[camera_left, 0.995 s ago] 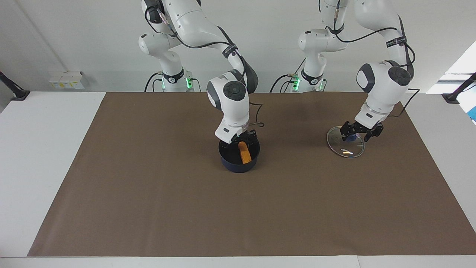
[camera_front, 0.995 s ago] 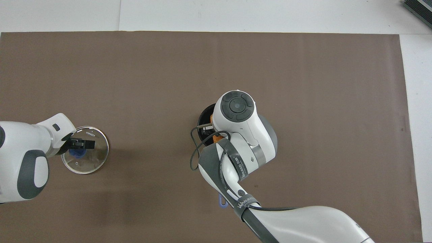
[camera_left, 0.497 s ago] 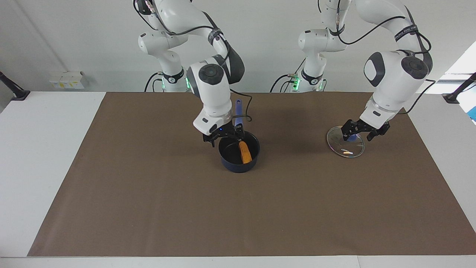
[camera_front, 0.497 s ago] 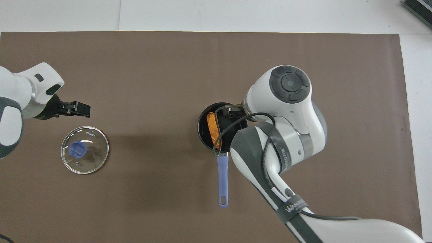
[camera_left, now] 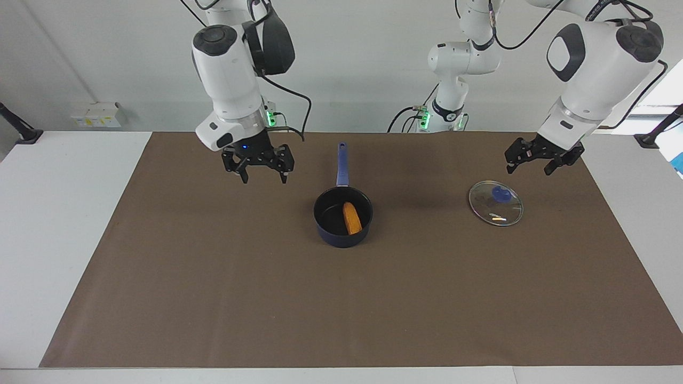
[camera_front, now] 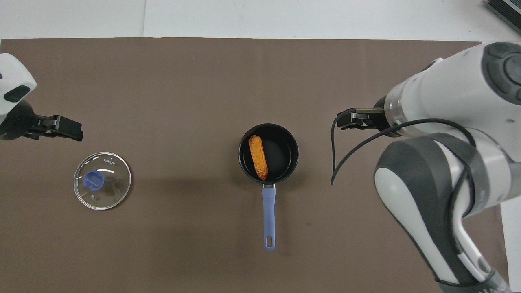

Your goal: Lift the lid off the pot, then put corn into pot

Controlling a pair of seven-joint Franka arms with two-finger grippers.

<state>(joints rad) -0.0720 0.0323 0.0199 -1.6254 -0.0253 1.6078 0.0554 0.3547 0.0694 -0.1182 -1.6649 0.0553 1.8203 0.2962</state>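
Observation:
The dark blue pot (camera_left: 341, 236) stands mid-mat with its long blue handle (camera_left: 342, 162) pointing toward the robots. The orange corn (camera_left: 351, 217) lies inside it; both show in the overhead view, pot (camera_front: 283, 156) and corn (camera_front: 258, 157). The glass lid (camera_left: 495, 209) with its blue knob lies flat on the mat toward the left arm's end, and also shows in the overhead view (camera_front: 110, 189). My left gripper (camera_left: 529, 168) is open and empty, raised over the mat beside the lid. My right gripper (camera_left: 263, 175) is open and empty, raised over the mat toward the right arm's end from the pot.
A brown mat (camera_left: 213, 298) covers most of the white table (camera_left: 48, 224). A small white box (camera_left: 96, 114) sits by the wall at the right arm's end. Black clamps (camera_left: 21, 133) stand at the table's corners nearest the robots.
The right gripper left the corn in the pot, rose and swung away toward its own end. The left gripper let go of the lid's knob and lifted away.

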